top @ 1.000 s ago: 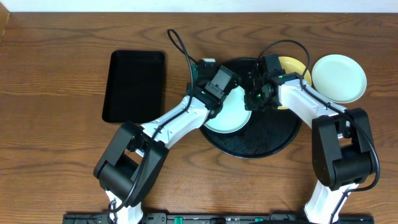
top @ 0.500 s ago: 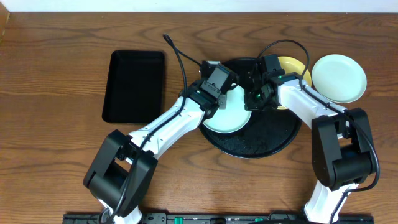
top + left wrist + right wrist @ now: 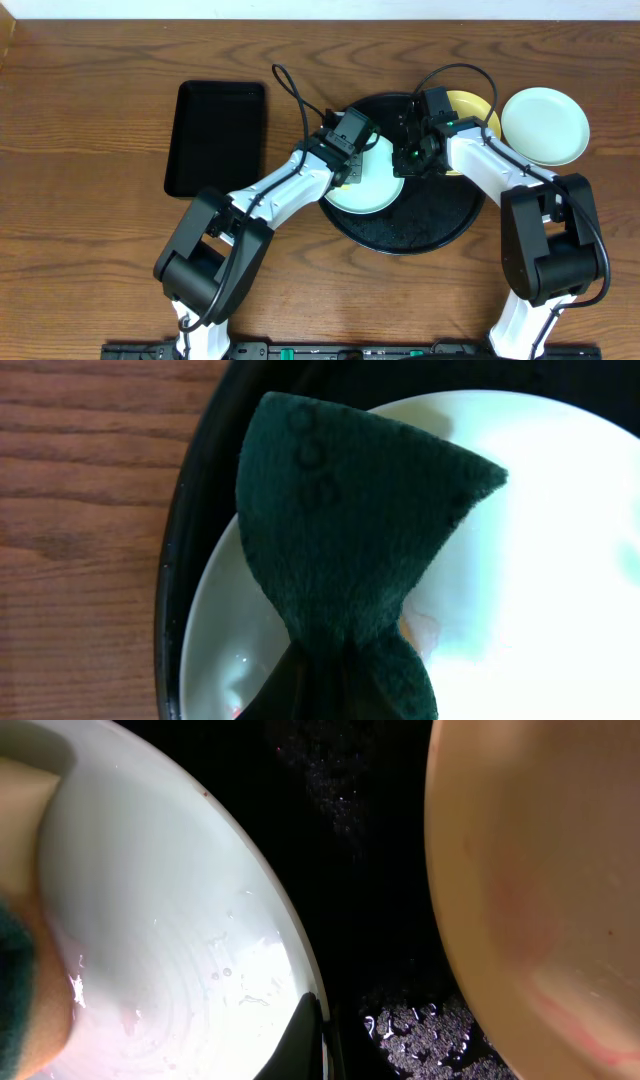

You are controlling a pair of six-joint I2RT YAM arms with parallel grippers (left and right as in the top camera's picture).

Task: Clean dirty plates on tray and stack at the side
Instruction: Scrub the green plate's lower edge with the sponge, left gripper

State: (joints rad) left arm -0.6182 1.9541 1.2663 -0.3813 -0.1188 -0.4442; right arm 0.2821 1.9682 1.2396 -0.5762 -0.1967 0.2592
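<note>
Our tray [image 3: 440,228] holds a mint plate [image 3: 378,188] and a yellow plate [image 3: 478,105]. Left gripper [image 3: 350,162] clamps a sponge [image 3: 350,560] on the mint plate; right gripper [image 3: 408,160] pinches its rim.

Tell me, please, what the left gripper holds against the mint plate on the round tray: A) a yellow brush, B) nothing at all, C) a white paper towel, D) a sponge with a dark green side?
D: the left wrist view shows a sponge with a dark green side, pinched at its lower end, held on the mint plate on the round black tray.
</note>
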